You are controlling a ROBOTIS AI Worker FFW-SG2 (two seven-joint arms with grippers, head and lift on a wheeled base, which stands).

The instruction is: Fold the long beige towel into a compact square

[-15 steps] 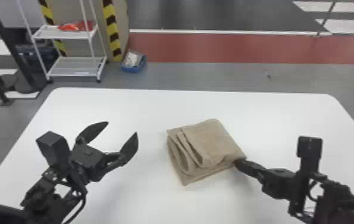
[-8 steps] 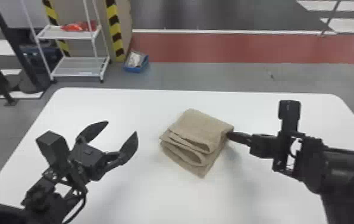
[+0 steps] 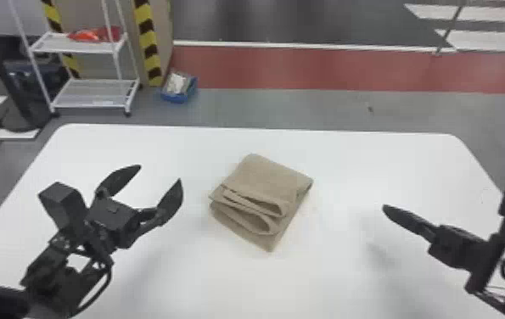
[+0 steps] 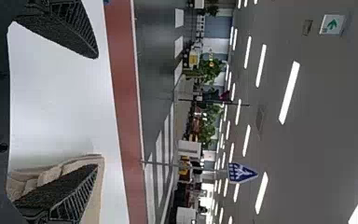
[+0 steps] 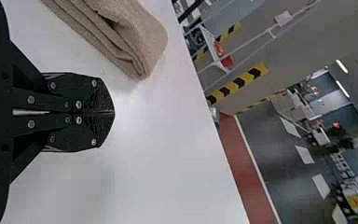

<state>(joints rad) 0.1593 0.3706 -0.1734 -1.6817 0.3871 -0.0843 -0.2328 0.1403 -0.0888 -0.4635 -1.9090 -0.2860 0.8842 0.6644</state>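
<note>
Left jaws spread apart, right jaws pressed together; the folded towel [image 3: 264, 176] is set between both pairs on the desk [image 3: 357, 161].
Likely soft and light, it is best pinched through all layers at an edge.

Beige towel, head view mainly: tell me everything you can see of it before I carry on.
The beige towel lies folded in a thick, roughly square packet, turned cornerwise, near the middle of the white table. It looks like soft, textured cloth. The top is fairly smooth; on the near-left side the layers gape in loose loops, and a lower layer juts out at the near corner. It rests on the table, between the left pincer and right pincer, touched by neither.
</note>
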